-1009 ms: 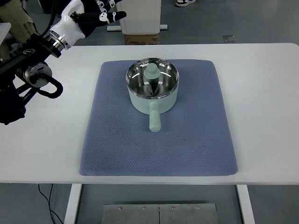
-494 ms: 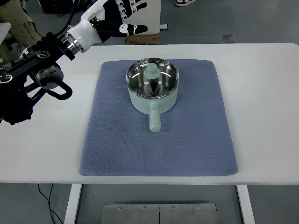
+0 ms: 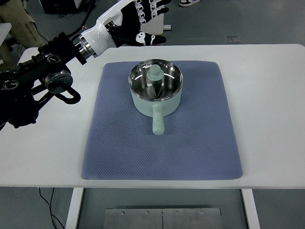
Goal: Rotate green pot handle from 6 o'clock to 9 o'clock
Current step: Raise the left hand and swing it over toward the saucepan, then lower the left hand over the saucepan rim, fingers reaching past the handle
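Note:
A pale green pot (image 3: 156, 105) with a shiny steel inside stands on the blue mat (image 3: 119, 143), slightly behind its middle. Its green handle (image 3: 157, 121) points straight toward the near edge, at 6 o'clock. My left hand (image 3: 145, 24), black and white, hovers beyond the table's far edge, behind and left of the pot, with its fingers spread and nothing in them. The left arm (image 3: 52, 71) reaches in across the table's far left corner. No right arm shows.
The white table (image 3: 267, 95) carries the mat. A cardboard box (image 3: 145, 40) and a white stand base sit on the floor behind the far edge. A person's trouser leg (image 3: 14, 21) shows at the top left.
The left arm has swung to the right along the far edge, bringing the hand from the top left to just behind the pot. The pot has stayed put.

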